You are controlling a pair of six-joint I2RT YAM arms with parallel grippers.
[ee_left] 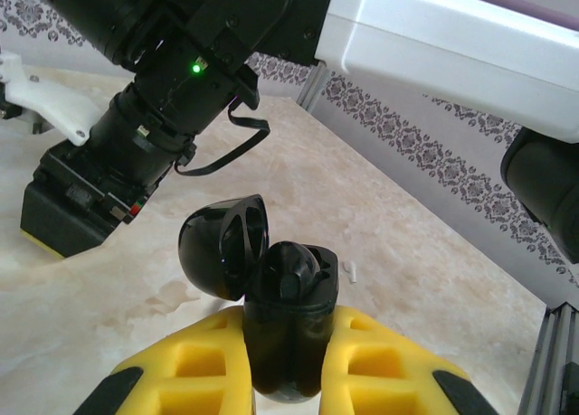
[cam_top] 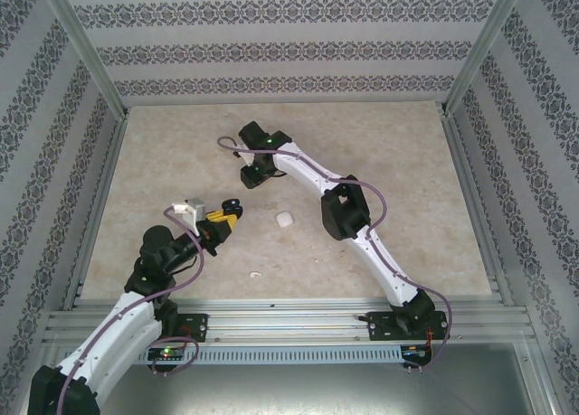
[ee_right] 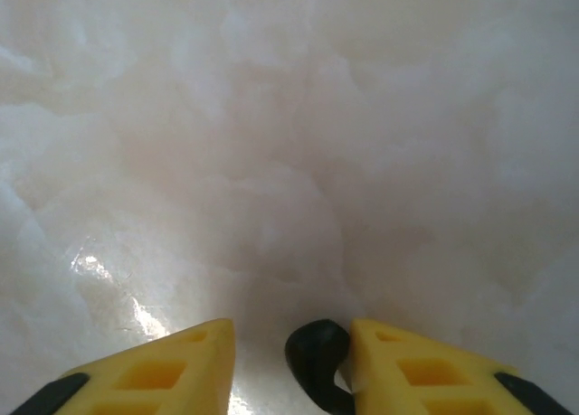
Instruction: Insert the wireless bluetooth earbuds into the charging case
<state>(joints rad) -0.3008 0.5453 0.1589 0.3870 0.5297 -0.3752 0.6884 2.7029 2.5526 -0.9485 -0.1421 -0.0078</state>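
From above you see a white earbud and a white charging case on the marbled table (cam_top: 181, 153). The white charging case lies between the two arms. The white earbud (cam_top: 255, 274) lies nearer the bases, well apart from both pincers.

Your left wrist camera adds what the overhead cannot resolve. The left pincer (ee_left: 289, 320) is clenched on the black charging case (ee_left: 289, 288), which stands upright between the yellow fingers (ee_left: 380, 361). Its lid (ee_left: 222, 248) is thrown back to the left. One white earbud shows tiny on the table just past the case.

From above, the left pincer (cam_top: 226, 218) sits just left of the white charging case, not touching it.

Your right wrist camera gives you the third piece. One black earbud (ee_right: 317, 361) sits between the fingers of the right pincer (ee_right: 291, 332), low over the table. It rests against one finger, with a clear gap to the other (ee_right: 172, 365), so that pincer is released rather than gripping.

From above, the right pincer (cam_top: 251, 175) points down at the table, beyond the case.

That makes two earbuds and two cases.
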